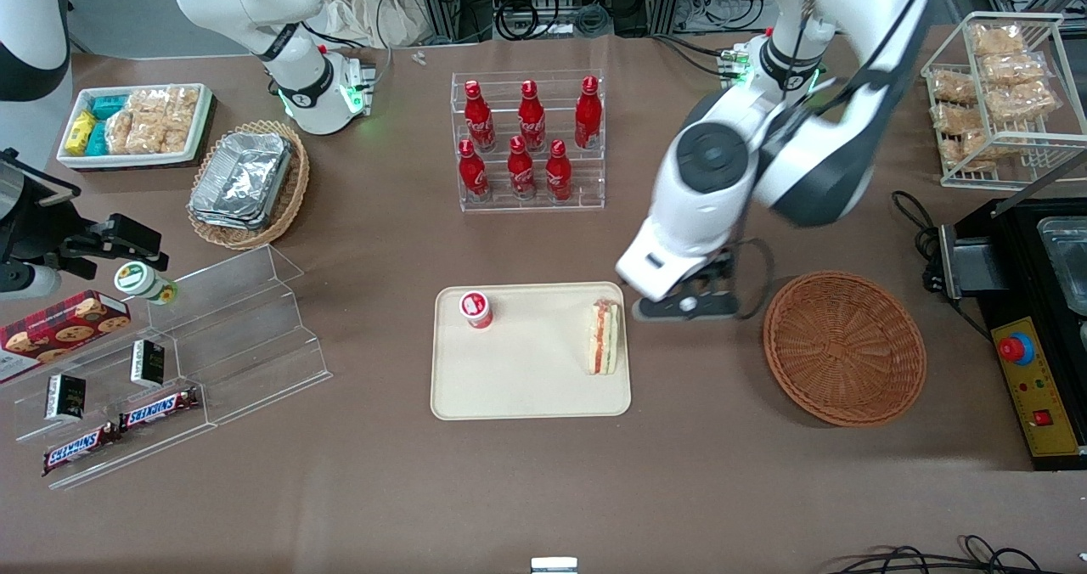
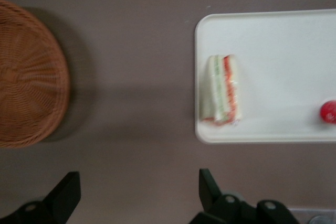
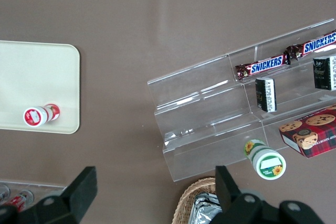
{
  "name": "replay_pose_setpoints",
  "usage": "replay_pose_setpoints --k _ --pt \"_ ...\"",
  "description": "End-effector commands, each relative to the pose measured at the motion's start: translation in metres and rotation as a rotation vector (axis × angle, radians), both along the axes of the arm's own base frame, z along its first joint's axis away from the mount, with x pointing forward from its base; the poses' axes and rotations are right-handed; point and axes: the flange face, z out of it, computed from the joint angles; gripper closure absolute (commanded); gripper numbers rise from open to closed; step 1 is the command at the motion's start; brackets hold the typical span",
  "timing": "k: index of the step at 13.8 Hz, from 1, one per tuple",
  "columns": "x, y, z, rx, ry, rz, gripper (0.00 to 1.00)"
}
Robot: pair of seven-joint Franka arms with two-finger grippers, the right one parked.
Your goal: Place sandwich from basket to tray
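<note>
Sandwich (image 1: 604,337) lay on the tray (image 1: 526,387), close against the tray's short edge at the working arm's end, resting on its side with filling stripes showing. Its long axis ran along that short edge, from the tray's edge farther from the front camera toward the nearer one. A small red-capped bottle (image 1: 476,309) stood at the tray's corner toward the parked arm. Basket (image 1: 844,346) sat empty on the tabletop toward the working arm's end.

Gripper (image 2: 136,192) hung above bare tabletop between tray and basket, fingers spread wide, nothing between them. Sandwich lay to the tray side of the fingers, apart from them. Judgement: placement looked done; any remaining move would be a retreat away from the tray.
</note>
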Motion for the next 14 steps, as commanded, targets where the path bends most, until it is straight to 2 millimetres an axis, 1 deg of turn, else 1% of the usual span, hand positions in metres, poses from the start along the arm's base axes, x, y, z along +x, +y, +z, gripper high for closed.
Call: replay_pose_setpoints --k 1,2,4,5,6,7,8,9,10,13,14 --pt "0.0 0.073 0.051 -0.034 0.084 -0.059 0.0" --pt "-0.002 0.099 0.07 -0.028 0.095 -0.056 0.0" --pt "-0.003 0.164 0.098 -0.027 0.122 -0.014 0.0" --pt "-0.009 0.185 0.119 -0.034 0.098 -0.002 0.0" --pt "-0.014 0.203 0.133 -0.029 0.078 0.01 0.0" --pt "-0.018 0.23 0.144 -0.021 0.07 0.042 0.0" --pt "-0.023 0.237 0.152 -0.014 0.066 0.036 0.0" --pt "-0.025 0.254 0.156 -0.013 0.073 0.054 0.0" --pt "-0.028 0.257 0.157 -0.02 0.086 0.041 0.0" --pt "-0.031 0.256 0.166 -0.026 0.08 0.017 0.0" --pt "-0.036 0.256 0.17 -0.023 0.092 0.018 0.0"
